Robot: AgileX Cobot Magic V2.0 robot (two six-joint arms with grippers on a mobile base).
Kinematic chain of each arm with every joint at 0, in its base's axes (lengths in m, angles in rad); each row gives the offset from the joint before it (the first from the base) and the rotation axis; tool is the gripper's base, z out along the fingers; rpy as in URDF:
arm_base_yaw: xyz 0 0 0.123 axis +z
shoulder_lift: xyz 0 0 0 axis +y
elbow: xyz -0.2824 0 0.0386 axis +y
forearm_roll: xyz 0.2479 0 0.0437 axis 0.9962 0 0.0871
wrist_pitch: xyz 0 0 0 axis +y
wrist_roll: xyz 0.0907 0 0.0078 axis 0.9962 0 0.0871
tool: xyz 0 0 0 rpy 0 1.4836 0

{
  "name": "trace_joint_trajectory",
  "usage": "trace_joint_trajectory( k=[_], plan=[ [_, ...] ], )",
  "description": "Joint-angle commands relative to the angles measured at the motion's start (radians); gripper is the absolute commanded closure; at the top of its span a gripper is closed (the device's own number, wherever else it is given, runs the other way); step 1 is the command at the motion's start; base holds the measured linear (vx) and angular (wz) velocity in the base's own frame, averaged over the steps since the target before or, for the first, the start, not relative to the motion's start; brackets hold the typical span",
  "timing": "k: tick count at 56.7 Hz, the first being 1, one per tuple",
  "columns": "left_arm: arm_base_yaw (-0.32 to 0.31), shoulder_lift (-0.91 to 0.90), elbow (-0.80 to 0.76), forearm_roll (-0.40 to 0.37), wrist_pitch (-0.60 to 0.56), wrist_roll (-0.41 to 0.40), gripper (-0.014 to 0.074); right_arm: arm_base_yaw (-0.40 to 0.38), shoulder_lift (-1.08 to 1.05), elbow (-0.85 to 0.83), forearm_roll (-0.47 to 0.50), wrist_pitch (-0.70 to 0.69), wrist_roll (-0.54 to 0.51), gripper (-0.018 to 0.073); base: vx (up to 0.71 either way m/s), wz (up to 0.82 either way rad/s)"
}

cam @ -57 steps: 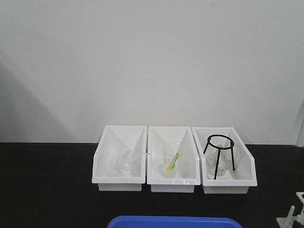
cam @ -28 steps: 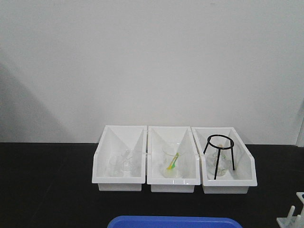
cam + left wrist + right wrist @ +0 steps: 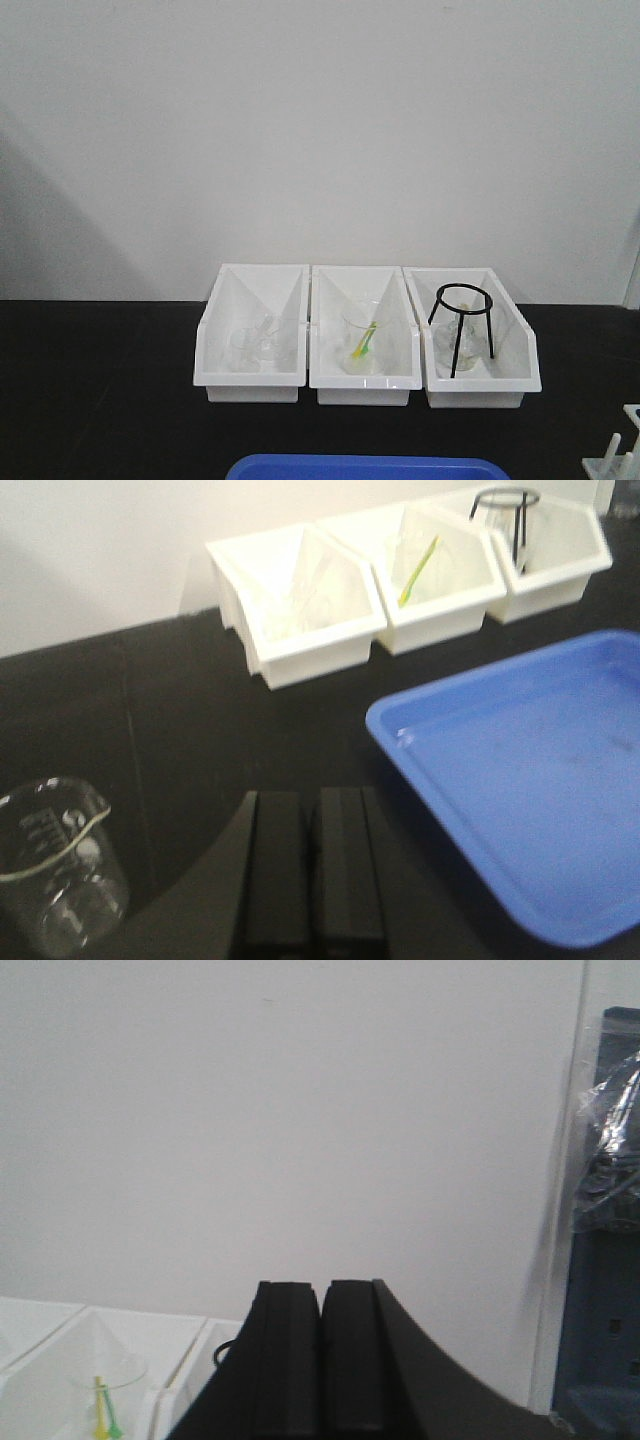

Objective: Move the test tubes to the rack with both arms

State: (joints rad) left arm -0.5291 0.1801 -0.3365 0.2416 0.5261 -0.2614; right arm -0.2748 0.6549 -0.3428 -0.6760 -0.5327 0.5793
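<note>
Both end effectors are empty and pressed closed, and no tube has yet reached the rack (image 3: 612, 462), whose white pegs barely show at the lower right corner of the front view on the black table (image 3: 100, 400). The left end effector (image 3: 313, 865) hangs low over the table, fingers together, between a clear glass beaker (image 3: 55, 865) on its left and a blue tray (image 3: 520, 780) on its right. The right end effector (image 3: 320, 1360) is raised and points at the white wall, fingers likewise together, holding nothing.

The test tubes themselves cannot be picked out with certainty; faint clear glassware lies in the left white bin (image 3: 252, 345), too indistinct to name. The middle bin (image 3: 363, 340) holds a glass vessel with yellow and green sticks (image 3: 364, 341), and the right bin (image 3: 478, 345) carries a black wire tripod ring (image 3: 461, 325) over more glass. By appearances the whole transfer lies ahead: finding, gripping and seating every tube.

The tray sits between the bins and the robot, so reaches toward the bins likely have to pass over it.
</note>
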Motion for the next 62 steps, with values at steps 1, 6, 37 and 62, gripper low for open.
trace_joint_trajectory(
  k=[1, 6, 37, 62],
  plan=[
    [-0.001, 0.011, -0.025, 0.01, -0.179, -0.022, 0.0611, 0.012, -0.036, -0.026, -0.136, -0.034, 0.175, 0.0568, 0.0, 0.0],
    [-0.001, 0.018, -0.025, 0.01, -0.261, -0.022, 0.0611, 0.067, -0.038, -0.026, -0.23, -0.044, 0.276, 0.0568, 0.0, 0.0],
    [-0.001, 0.059, -0.025, 0.01, -0.299, -0.021, 0.0611, 0.143, -0.038, -0.026, -0.38, -0.105, 0.305, 0.0566, 0.0, 0.0],
    [-0.001, 0.06, -0.025, -0.028, -0.3, -0.02, 0.0611, 0.143, -0.038, -0.026, -0.386, -0.104, 0.305, 0.0566, 0.0, 0.0]
  ],
)
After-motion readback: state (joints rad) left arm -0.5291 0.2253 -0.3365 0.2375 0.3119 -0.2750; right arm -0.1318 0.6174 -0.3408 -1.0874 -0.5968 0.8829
